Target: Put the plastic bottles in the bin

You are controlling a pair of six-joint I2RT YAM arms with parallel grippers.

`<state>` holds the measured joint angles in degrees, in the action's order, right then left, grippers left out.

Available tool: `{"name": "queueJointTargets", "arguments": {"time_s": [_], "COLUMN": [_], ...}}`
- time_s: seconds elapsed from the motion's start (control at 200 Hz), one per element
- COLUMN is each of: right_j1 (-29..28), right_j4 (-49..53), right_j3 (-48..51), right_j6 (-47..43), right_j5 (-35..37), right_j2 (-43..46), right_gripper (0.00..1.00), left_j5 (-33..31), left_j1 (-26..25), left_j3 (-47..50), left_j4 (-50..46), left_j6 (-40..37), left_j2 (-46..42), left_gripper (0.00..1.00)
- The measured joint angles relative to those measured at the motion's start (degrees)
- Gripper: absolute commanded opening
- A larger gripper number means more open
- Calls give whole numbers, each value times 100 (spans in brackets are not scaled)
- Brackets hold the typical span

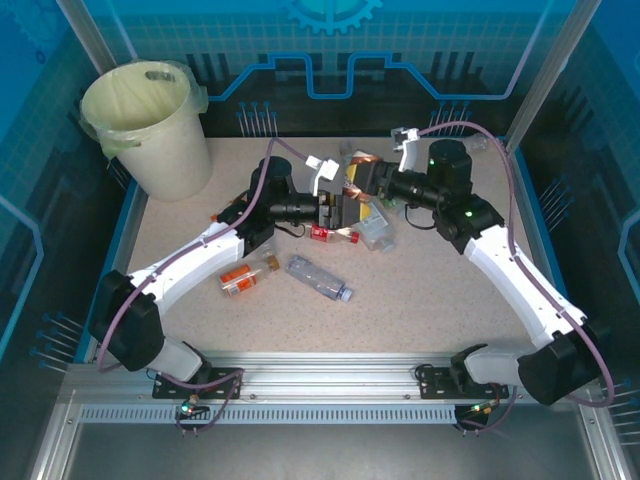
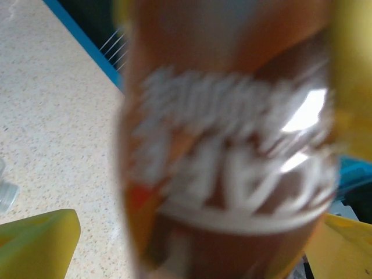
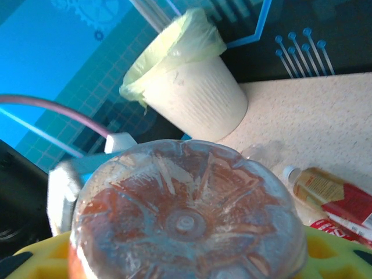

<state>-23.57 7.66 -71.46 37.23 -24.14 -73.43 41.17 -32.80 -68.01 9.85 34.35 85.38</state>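
**Brown bottle held between two grippers, bin far off to the left**

We found the right gripper (image 1: pixel 362 188) closed on a brown-labelled bottle (image 1: pixel 352 178), which hung clear of the table (image 1: pixel 430 300). In the right wrist view the bottle's ribbed base faced the camera, seated between that gripper's yellow fingers (image 3: pixel 337 258).

The left gripper (image 1: pixel 333 208) faced it from the opposite side, with its jaws spread around the same bottle. In the left wrist view one yellow pad (image 2: pixel 35 244) stood apart from the blurred white lettering of the label. Bare table showed in the gap, so we read this gripper as open and not gripping.

The bin (image 1: pixel 150 150) stood upright well apart from both grippers, beyond the left gripper and off to its left. Its pale bag was folded over the rim.

Other bottles lay on the table. Just beneath the two grippers were a small red bottle (image 1: pixel 322 233) and a clear bottle (image 1: pixel 375 236). Back towards the arm bases from the left gripper lay an orange-labelled bottle (image 1: pixel 240 278) and, just beside it, a blue-tinted bottle (image 1: pixel 318 277), both on their sides.
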Motion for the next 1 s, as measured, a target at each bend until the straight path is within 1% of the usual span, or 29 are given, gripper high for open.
{"name": "queueJointTargets", "arguments": {"time_s": [0.105, 0.235, 0.28, 0.335, 0.425, 0.525, 0.565, 0.585, 0.67, 0.74, 0.85, 0.875, 0.92, 1.0], "right_j1": [-125, -168, -188, -212, -229, -229, -229, -229, -229, -240, -240, -240, -240, -240], "right_j4": [90, 170, 203, 236, 293, 393, 444, 472, 588, 721, 857, 870, 909, 933], "right_j3": [-72, -168, -201, -219, -219, -219, -229, -240, -317, -391, -442, -444, -452, -468], "right_j6": [-26, -48, -72, -96, -136, -133, -133, -133, -142, -105, 4, 4, 85, 103], "right_j5": [-37, -59, -57, -50, -13, 59, 74, 76, 101, 160, 295, 323, 420, 579], "right_j2": [-129, -160, -160, -160, -160, -160, -168, -173, -216, -236, -236, -236, -236, -234], "right_gripper": [27, 28, 30, 33, 38, 47, 53, 58, 71, 80, 90, 94, 100, 100], "left_j5": [197, 282, 280, 267, 153, -4, -68, -98, -247, -562, -1051, -1152, -1327, -1641], "left_j1": [0, 26, 35, 39, 37, 20, 4, 0, -7, -11, 11, 11, 11, 17], "left_j3": [0, 11, 37, 68, 72, 72, 72, 72, 72, 72, 72, 72, 72, 72], "left_j4": [280, 420, 466, 507, 398, 260, 203, 190, 79, -17, -267, -319, -413, -605], "left_j6": [57, 197, 260, 282, 258, 142, 105, 94, -9, -55, -149, -160, -195, -289], "left_j2": [0, 28, 31, 31, 31, 28, 28, 28, 9, 0, 0, -2, -15, -59], "left_gripper": [83, 66, 63, 61, 55, 51, 50, 50, 50, 50, 48, 47, 47, 46]}}
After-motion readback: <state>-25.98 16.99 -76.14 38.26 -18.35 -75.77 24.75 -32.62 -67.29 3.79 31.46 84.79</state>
